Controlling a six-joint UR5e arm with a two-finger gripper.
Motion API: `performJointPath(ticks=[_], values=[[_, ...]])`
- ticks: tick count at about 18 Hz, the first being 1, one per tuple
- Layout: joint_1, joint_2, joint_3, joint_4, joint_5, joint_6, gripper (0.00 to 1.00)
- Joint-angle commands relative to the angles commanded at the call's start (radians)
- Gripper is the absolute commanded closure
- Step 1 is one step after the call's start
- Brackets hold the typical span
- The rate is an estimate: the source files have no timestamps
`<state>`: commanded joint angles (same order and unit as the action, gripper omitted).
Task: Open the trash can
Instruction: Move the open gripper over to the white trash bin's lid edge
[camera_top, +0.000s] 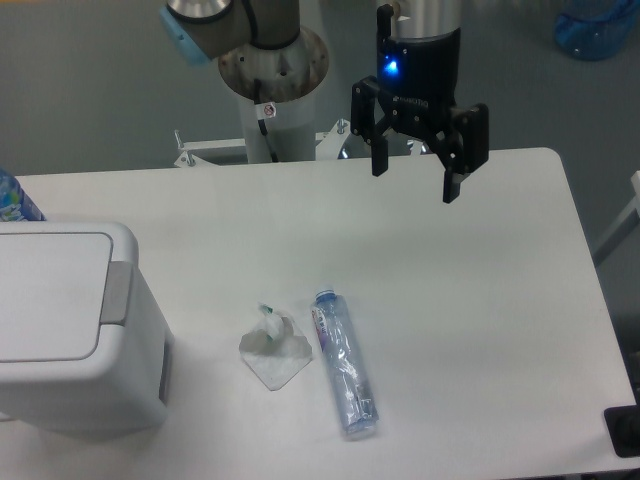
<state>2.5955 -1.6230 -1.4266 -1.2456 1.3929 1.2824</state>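
Note:
The trash can (70, 330) is a large white boxy bin at the table's left edge. Its flat lid (50, 295) lies down shut, with a grey push tab (117, 293) on the right side. My gripper (416, 186) hangs over the far middle of the table, well to the right of the bin and apart from it. Its two black fingers (453, 180) are spread wide with nothing between them.
A crushed clear plastic bottle (343, 365) lies on the table near the front, with a crumpled wrapper (274, 345) just left of it. A blue bottle top (15, 200) peeks out behind the bin. The arm's base (270, 70) stands behind the table's far edge.

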Motion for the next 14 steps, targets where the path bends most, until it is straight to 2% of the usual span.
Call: performJointPath(ticks=[4,6,9,11,14], values=[[-0.003,0.000,0.005,0.000,-0.005,-0.009,0.00],[-0.005,-0.008,0.011,0.000,-0.011,-0.055,0.00],[-0.024,-0.017,0.005,0.024,-0.014,-0.185,0.00],[-0.061,-0.031,0.000,0.060,-0.014,-0.283,0.00],[-0.110,-0.051,-0.002,0.080,-0.012,-0.427,0.00]])
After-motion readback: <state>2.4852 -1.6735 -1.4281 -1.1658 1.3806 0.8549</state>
